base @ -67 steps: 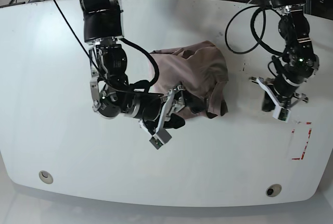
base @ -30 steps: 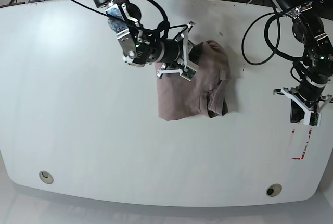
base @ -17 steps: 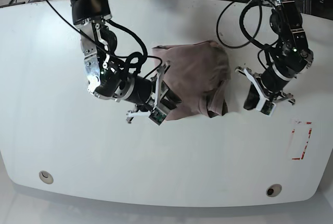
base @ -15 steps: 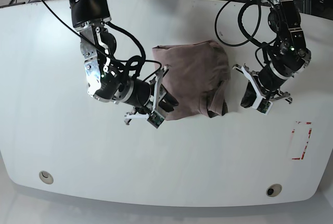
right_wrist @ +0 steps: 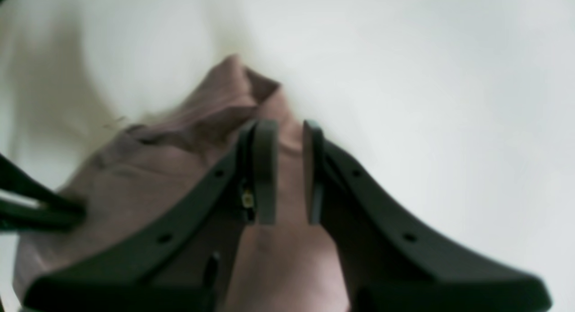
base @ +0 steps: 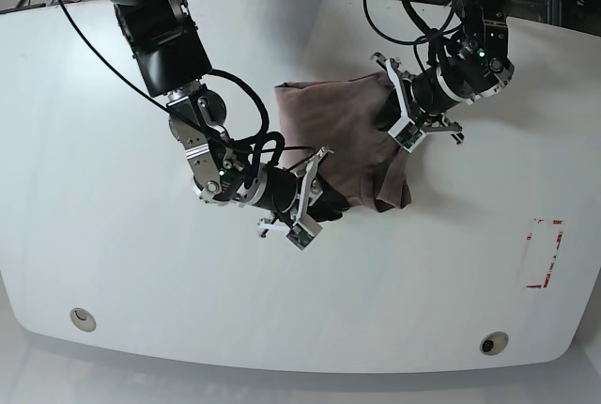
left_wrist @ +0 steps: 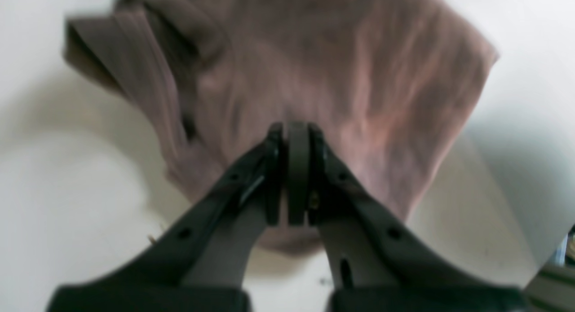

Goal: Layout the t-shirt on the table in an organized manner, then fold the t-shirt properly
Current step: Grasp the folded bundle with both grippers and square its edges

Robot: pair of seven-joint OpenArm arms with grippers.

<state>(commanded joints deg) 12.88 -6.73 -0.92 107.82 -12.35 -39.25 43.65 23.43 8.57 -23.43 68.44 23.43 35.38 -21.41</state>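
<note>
T-shirt (base: 343, 136) fabric was seen bunched mid-table (base: 113, 254). The left gripper (left_wrist: 292, 177) was pressed fully together over the shirt's far-right edge, gripping nothing visibly. The right gripper (right_wrist: 287, 173) was narrowly parted, cloth lying between its fingers at the near-left corner.

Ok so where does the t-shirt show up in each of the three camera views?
Base: the t-shirt lies bunched at table centre, a gripper at each side.
Left wrist: it fills the upper middle, behind the shut left gripper.
Right wrist: it spreads from centre to lower left, under the right gripper.
Shared landmark: the white table.
</note>
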